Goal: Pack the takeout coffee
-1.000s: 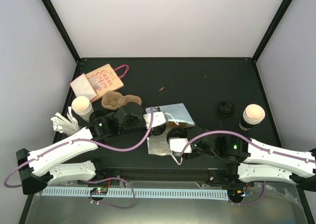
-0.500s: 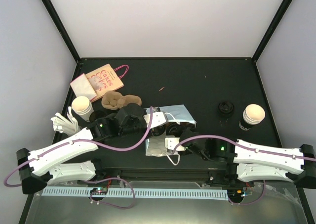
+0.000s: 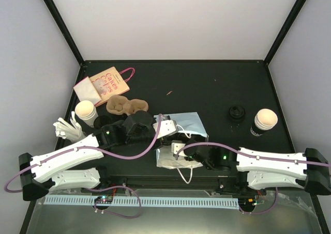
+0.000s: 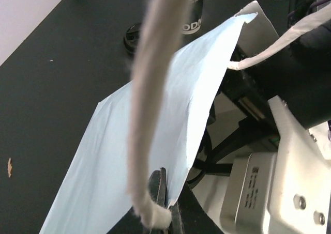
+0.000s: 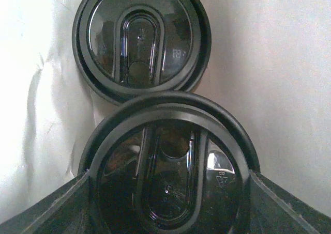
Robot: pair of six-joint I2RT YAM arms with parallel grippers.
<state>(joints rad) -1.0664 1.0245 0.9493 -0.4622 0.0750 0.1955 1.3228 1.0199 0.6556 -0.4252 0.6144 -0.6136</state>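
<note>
Inside the paper bag, at the middle of the near edge of the tabletop, two black-lidded cups stand touching. The farther cup is set down against the bag's white wall. The nearer cup sits between the fingers of the right hand, which are spread wide and bear on either side of its lid rim. The left hand is pressed together on the edge of the bag's mouth, just beside the root of the rope handle, and holds that mouth up and open.

By this reading one cup is packed and a second is in the bag but not yet let go. Still out on the tabletop are two pale-topped cups. The left cup stands near the left edge, and the right cup stands well apart on the other side with a loose lid just beside it. If they belong to the order, they still need lidding and bagging. A brown pulp carrier lies behind the left arm, with nothing in it as far as the overhead view shows.

Compared with a second ago, the right arm has stretched farther left along the front edge, and its hand has gone deeper into the bag. The bag's near flap has stayed about where it was. The left hand has kept its grip while its wrist has shifted a little, so more of the pulp carrier now shows. The two outer cups and the loose lid have not moved.
</note>
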